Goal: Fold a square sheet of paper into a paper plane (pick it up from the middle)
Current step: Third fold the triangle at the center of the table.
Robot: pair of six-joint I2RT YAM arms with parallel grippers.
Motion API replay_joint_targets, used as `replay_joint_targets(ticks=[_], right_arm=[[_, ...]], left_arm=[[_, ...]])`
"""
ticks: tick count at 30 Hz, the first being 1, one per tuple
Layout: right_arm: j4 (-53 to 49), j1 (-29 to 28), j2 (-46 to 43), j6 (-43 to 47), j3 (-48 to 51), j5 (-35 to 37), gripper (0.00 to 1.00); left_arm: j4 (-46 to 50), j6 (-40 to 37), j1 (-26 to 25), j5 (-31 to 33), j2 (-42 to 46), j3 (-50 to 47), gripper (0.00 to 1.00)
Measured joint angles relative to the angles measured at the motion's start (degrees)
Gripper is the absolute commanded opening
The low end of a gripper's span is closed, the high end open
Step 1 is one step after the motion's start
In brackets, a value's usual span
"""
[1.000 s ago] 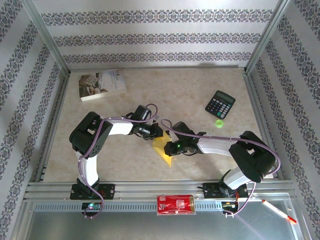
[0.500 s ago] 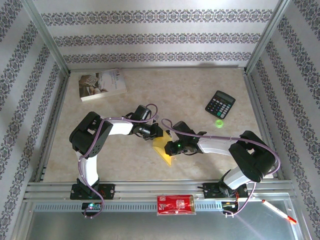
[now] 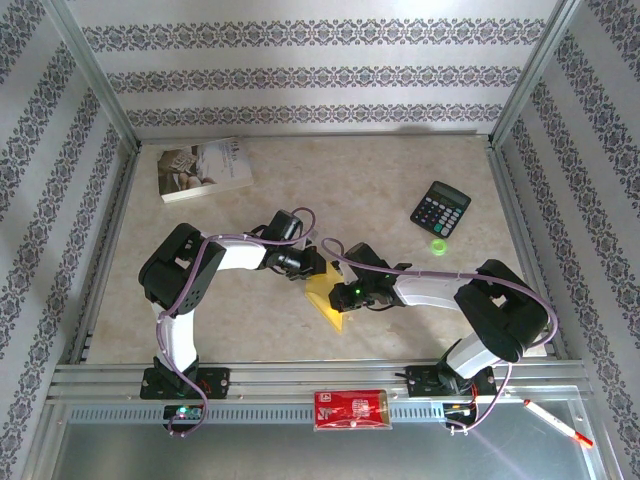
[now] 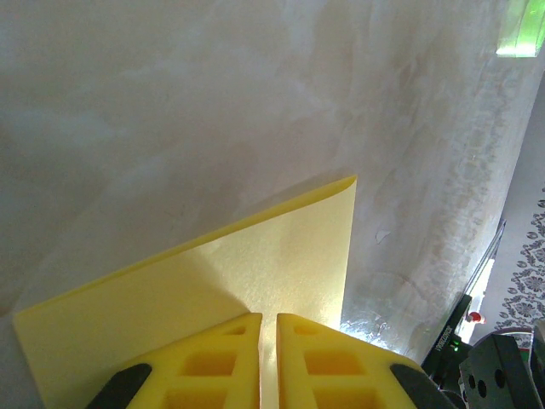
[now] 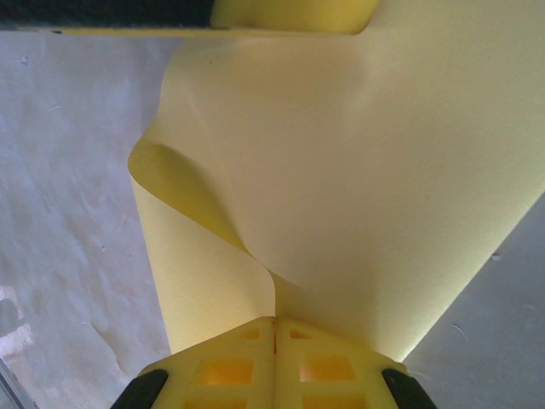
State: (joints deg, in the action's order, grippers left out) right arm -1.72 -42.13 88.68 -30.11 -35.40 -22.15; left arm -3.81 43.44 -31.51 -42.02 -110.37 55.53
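The square sheet of paper (image 3: 327, 297) is yellow and partly folded, lying on the table between the two arms at the table's middle. In the top view its lower corner points toward the near edge. My left gripper (image 3: 311, 268) is shut on its upper edge; in the left wrist view the paper (image 4: 255, 264) runs between the nearly touching fingers of the left gripper (image 4: 269, 322). My right gripper (image 3: 345, 294) is shut on the sheet from the right; in the right wrist view the paper (image 5: 358, 170) curls in an S-bend above the closed right gripper (image 5: 274, 322). A paper plane is out of view.
A white printed book (image 3: 205, 168) lies at the back left. A black calculator (image 3: 441, 209) and a small green object (image 3: 439, 246) sit at the right. A red packet (image 3: 350, 408) and a pen (image 3: 557, 423) rest on the front rail. Metal frame rails border the table.
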Motion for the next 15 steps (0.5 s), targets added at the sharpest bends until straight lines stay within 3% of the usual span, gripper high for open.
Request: replay_joint_targets(ticks=[8,15], right_arm=[[0.5,0.0,0.0,0.0,0.3,0.0,0.04],[2.9,0.0,-0.1,-0.8,1.5,0.0,0.03]], left_arm=[[0.1,0.0,0.0,-0.4,0.0,0.5,0.18],[1.2,0.1,0.0,0.3,1.2,1.5,0.3]])
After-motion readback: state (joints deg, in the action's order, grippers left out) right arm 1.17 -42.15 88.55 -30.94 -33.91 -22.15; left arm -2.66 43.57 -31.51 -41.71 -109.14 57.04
